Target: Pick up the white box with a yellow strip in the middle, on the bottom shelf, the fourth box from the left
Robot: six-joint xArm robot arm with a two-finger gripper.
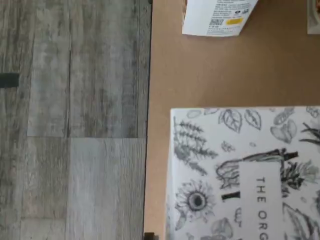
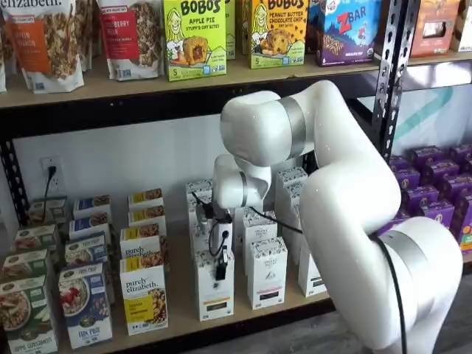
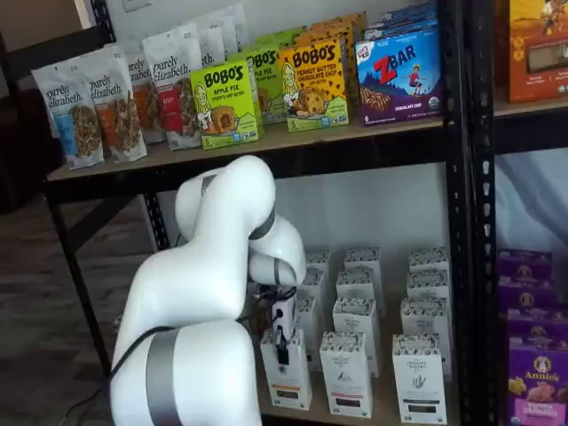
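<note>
The white box (image 2: pixel 214 295) stands at the front of the bottom shelf (image 2: pixel 181 316), right of the purely elizabeth boxes, with a thin yellowish strip low on its front. It also shows in a shelf view (image 3: pixel 289 380). My gripper (image 2: pixel 220 273) hangs in front of and just above this box's top; it shows in both shelf views (image 3: pixel 283 353). Only a dark finger and a cable show, so I cannot tell whether it is open. The wrist view shows a white carton top (image 1: pixel 245 175) with black plant drawings on the tan board (image 1: pixel 200 75).
More white cartons (image 2: pixel 266 271) with dark strips stand right of the white box in rows. Purely elizabeth boxes (image 2: pixel 144 296) stand to its left. My arm's white links (image 2: pixel 346 199) cover the shelf's right part. A black upright (image 2: pixel 389 66) and purple boxes (image 2: pixel 435 199) are further right.
</note>
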